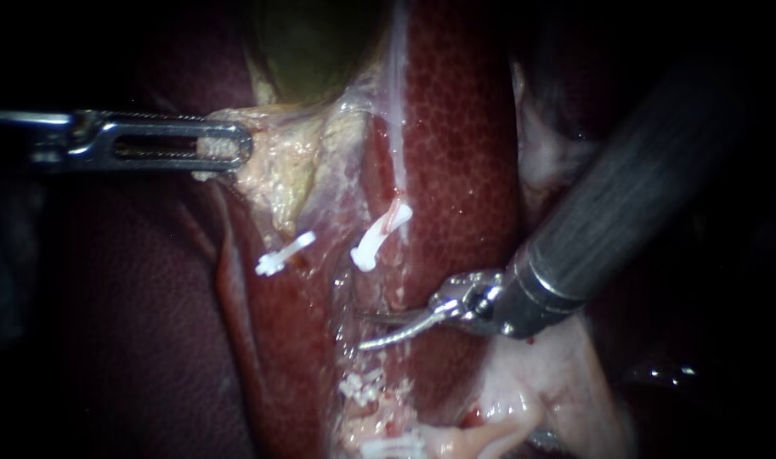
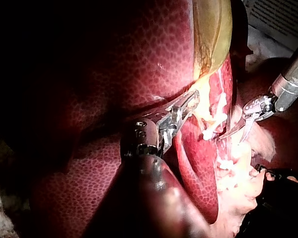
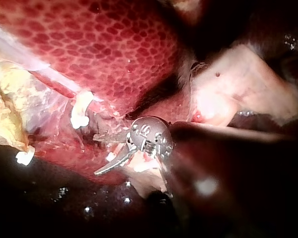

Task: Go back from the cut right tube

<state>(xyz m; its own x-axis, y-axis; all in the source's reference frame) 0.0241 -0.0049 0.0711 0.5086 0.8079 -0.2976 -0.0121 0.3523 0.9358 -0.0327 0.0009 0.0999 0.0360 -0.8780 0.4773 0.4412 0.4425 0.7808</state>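
Two empty, parted blades of the right end effector lie beside the cut right tube, retreat not yet made; left end effector clamps pale tissue beside the gallbladder.

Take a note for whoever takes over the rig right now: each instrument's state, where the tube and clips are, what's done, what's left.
Left instrument: shut on pale tissue next to the gallbladder.
Right instrument: curved blades open, holding nothing, lying in the gap of the cut.
Right tube: cut through; its upper end carries a white clip, apart from the lower clips.
Left to do: draw the right instrument back along its shaft, clear of tube and clips.
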